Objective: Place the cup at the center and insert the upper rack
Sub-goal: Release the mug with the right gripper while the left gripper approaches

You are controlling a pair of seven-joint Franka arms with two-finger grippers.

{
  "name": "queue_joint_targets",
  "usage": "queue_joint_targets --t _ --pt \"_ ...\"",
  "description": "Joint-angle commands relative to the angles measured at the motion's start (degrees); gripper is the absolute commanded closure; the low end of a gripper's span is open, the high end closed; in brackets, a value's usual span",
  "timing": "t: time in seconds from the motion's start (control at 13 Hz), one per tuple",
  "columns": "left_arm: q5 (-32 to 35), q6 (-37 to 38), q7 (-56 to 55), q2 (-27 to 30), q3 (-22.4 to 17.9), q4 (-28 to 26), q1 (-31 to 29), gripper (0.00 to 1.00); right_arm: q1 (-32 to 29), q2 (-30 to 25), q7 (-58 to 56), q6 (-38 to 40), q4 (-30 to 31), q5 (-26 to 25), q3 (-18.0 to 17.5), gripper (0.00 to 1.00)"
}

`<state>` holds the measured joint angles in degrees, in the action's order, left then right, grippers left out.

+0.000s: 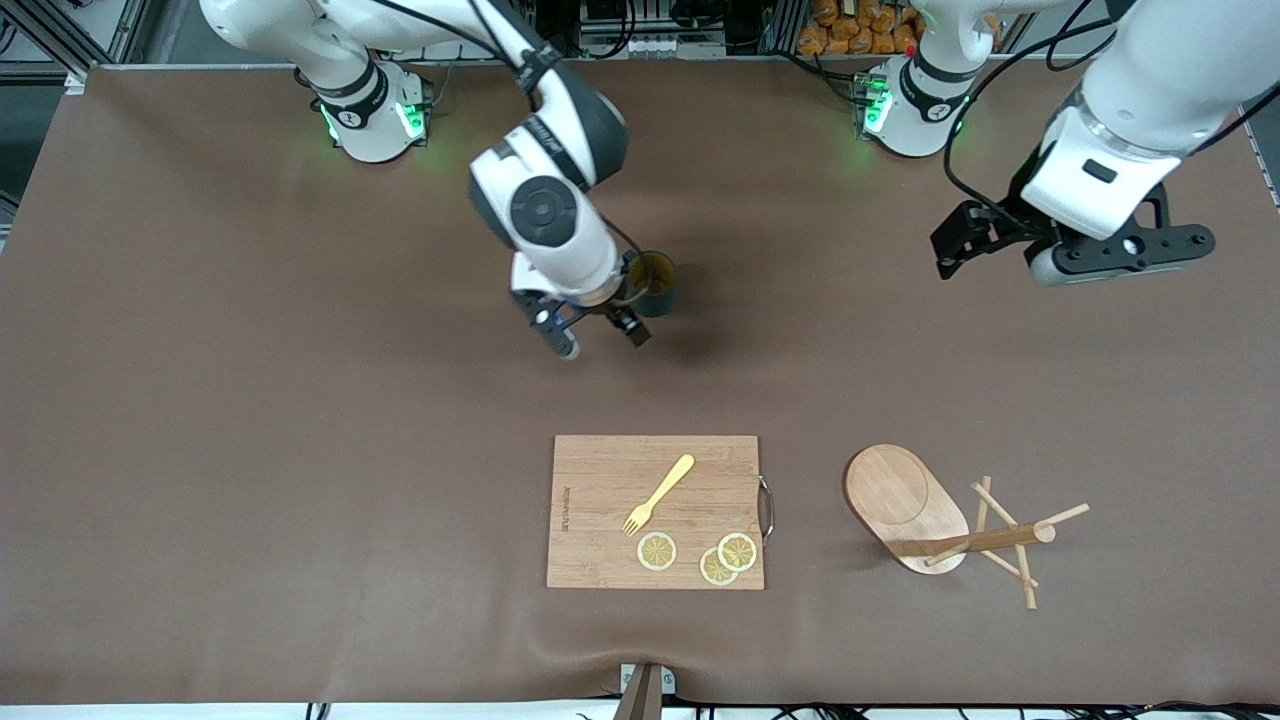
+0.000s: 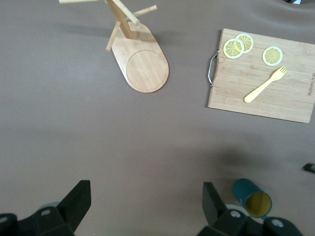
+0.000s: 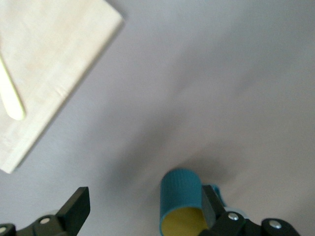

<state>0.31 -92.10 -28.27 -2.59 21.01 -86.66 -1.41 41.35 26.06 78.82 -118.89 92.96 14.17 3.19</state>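
The dark teal cup [image 1: 655, 283] stands upright on the brown table near its middle, its tan-yellow inside showing. My right gripper [image 1: 598, 335] is open right over it. In the right wrist view the cup [image 3: 179, 196] sits between the spread fingers, close against one finger [image 3: 211, 209]; my right gripper [image 3: 143, 196] holds nothing. The wooden mug tree [image 1: 905, 500] stands on its oval base nearer the front camera, toward the left arm's end, with its pegs [image 1: 1010, 545] at the post's tip. My left gripper [image 1: 960, 248] waits open and empty, high over the table; in its wrist view [image 2: 145, 191] only bare table lies between the fingers.
A rectangular wooden cutting board [image 1: 600, 545] lies nearer the front camera than the cup. It carries a yellow fork [image 1: 660, 492] and three lemon slices [image 1: 657, 551]. A metal handle [image 1: 767, 508] is on its edge toward the mug tree.
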Motion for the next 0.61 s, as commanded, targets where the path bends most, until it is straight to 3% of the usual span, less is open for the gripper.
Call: queue_joint_targets --t 0.0,0.31,0.54 --pt "1.2 -0.2 -6.9 0.0 3.0 0.2 0.1 0.0 -8.8 -7.1 -16.1 5.2 0.9 -0.9 -0.7 0.0" --pt "1.3 -0.2 -16.3 -1.8 4.3 0.6 4.0 0.0 -20.2 -15.0 -38.3 13.5 0.9 -1.3 -0.5 0.0" --pt "4.4 -0.2 -27.4 -5.8 4.3 2.7 9.9 0.0 -26.7 -20.2 -51.5 20.1 1.2 -5.2 -0.1 0.0"
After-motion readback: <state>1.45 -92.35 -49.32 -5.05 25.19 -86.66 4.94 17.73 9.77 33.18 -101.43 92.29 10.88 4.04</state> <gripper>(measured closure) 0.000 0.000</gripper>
